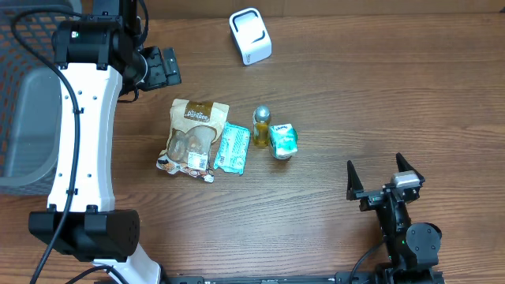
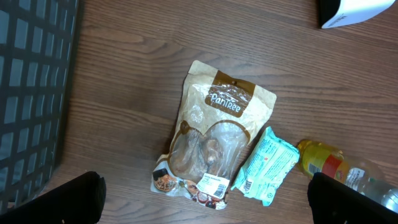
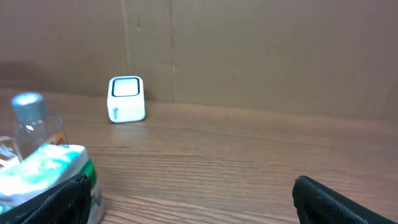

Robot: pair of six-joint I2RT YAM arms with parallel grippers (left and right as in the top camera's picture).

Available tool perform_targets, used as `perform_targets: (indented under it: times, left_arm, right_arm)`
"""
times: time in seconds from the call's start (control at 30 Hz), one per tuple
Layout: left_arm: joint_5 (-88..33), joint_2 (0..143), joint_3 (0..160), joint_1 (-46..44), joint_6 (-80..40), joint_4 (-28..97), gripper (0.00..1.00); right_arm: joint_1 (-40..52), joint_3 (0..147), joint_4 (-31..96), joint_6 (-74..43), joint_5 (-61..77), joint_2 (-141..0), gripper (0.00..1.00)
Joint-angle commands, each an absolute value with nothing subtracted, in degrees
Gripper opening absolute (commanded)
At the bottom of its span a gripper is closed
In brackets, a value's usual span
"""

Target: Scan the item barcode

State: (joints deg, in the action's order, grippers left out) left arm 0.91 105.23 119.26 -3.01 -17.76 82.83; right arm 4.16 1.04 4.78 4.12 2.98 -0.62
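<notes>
Several items lie mid-table: a brown snack bag (image 1: 193, 134) (image 2: 214, 137) with a white barcode label at its lower end, a teal packet (image 1: 232, 147) (image 2: 268, 165), a bottle of yellow liquid (image 1: 261, 126) (image 2: 323, 163) (image 3: 34, 127) and a green-and-white pack (image 1: 282, 140) (image 3: 46, 171). The white scanner (image 1: 250, 35) (image 2: 354, 11) (image 3: 126, 98) stands at the far side. My left gripper (image 1: 160, 69) (image 2: 208, 198) hovers open up and left of the bag, holding nothing. My right gripper (image 1: 377, 175) (image 3: 193, 199) stands open and unloaded near the front right, facing the scanner.
A dark mesh basket (image 1: 24, 102) (image 2: 31, 93) sits at the table's left edge beside the left arm. A brown cardboard wall (image 3: 249, 50) runs behind the scanner. Bare wood (image 1: 379, 95) lies between the items and the right gripper.
</notes>
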Motion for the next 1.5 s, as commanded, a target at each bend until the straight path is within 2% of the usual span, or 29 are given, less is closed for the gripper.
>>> perform_targets:
  times: [0.0, 0.2, 0.47, 1.0, 1.33, 1.37, 1.4, 1.47]
  left_arm:
    - [0.6, 105.3, 120.1, -3.0, -17.1, 82.9, 0.99]
    - [0.6, 105.3, 120.1, -3.1, -17.1, 82.9, 1.0]
    - [0.6, 105.3, 120.1, -3.1, -17.1, 82.9, 1.0]
    - [0.6, 105.3, 120.1, -3.1, -17.1, 82.9, 1.0]
    - [0.6, 105.3, 120.1, -3.1, -17.1, 82.9, 1.0]
    - [0.6, 105.3, 120.1, -3.1, -17.1, 82.9, 1.0]
    - [0.6, 105.3, 120.1, -3.1, -17.1, 82.9, 1.0]
    - [0.6, 105.3, 120.1, -3.1, -17.1, 82.9, 1.0]
  right_arm:
    - [4.0, 0.5, 4.6, -3.7, 3.1, -0.2, 1.0]
    - [4.0, 5.9, 7.9, -7.7, 6.8, -0.2, 1.0]
    - [4.0, 24.5, 23.6, -7.7, 6.5, -4.7, 1.0]
    - [4.0, 64.1, 55.3, -7.3, 6.6, -40.3, 1.0]
    - [4.0, 68.3, 60.5, -7.3, 14.2, -51.6, 1.0]
    - [4.0, 68.3, 60.9, -7.3, 14.6, -52.3, 0.98]
    - [4.0, 68.3, 61.5, -7.3, 14.7, -53.3, 0.89]
    - [4.0, 68.3, 63.0, -7.3, 14.7, -55.4, 0.85]
